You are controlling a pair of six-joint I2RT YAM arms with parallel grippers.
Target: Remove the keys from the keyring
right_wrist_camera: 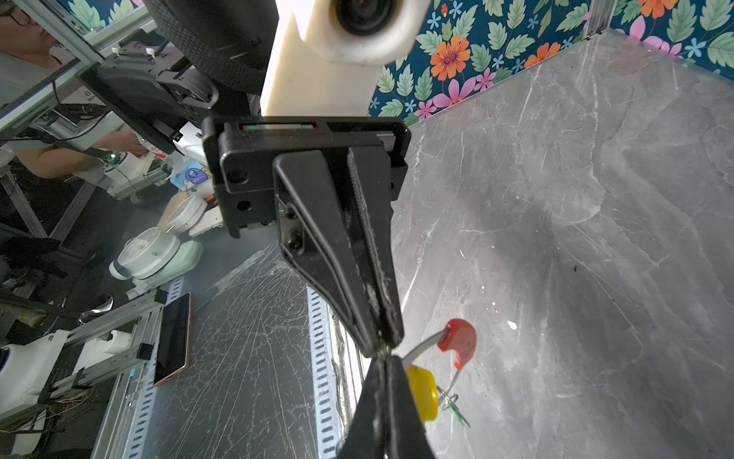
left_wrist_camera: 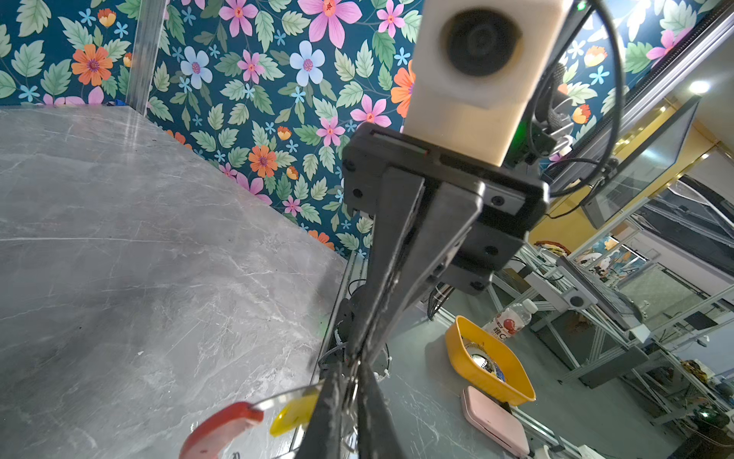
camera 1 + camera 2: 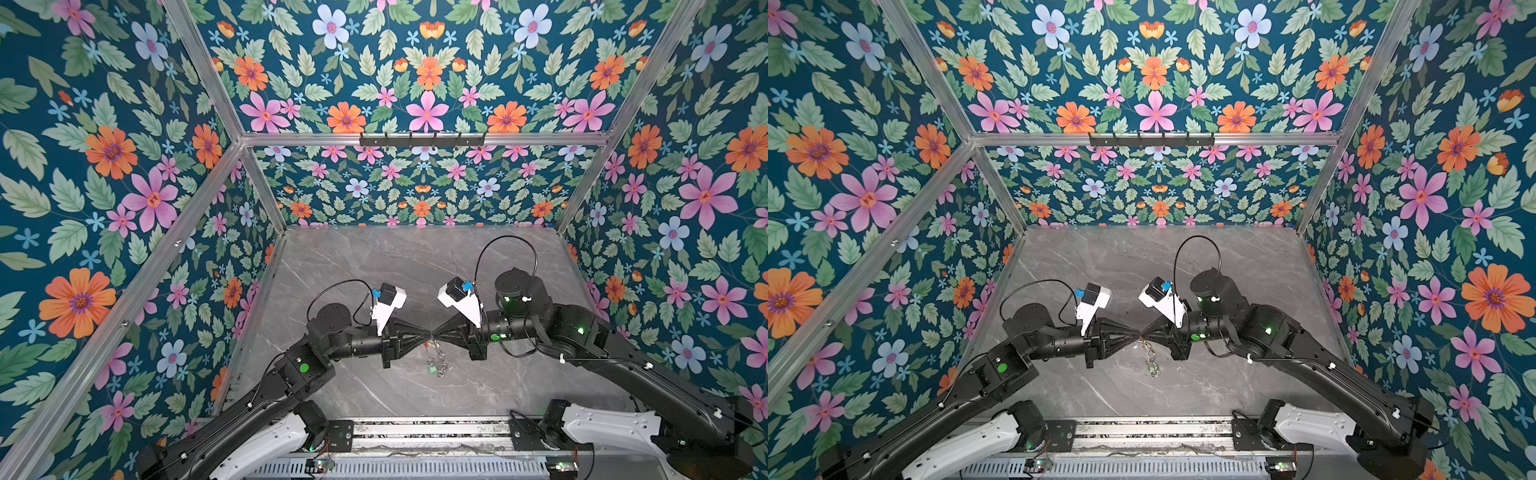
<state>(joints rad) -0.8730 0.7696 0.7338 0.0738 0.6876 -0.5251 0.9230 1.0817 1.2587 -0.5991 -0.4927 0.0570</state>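
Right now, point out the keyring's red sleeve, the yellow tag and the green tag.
red sleeve (image 1: pixel 462 341), right wrist view, middle of the red arc.
yellow tag (image 1: pixel 424 393), right wrist view, centre of its yellow face.
green tag (image 3: pixel 432 368), in a top view, centre of the green patch.

Robot lab: aluminium-framed test cell (image 3: pixel 291 139), cluttered workbench (image 2: pixel 429 381)

I can't see what my left end effector (image 2: pixel 351 377) pinches; its fingers (image 2: pixel 327 421) hide the key on the yellow tag (image 2: pixel 292 413), and the keyring (image 2: pixel 222 428) runs off frame.
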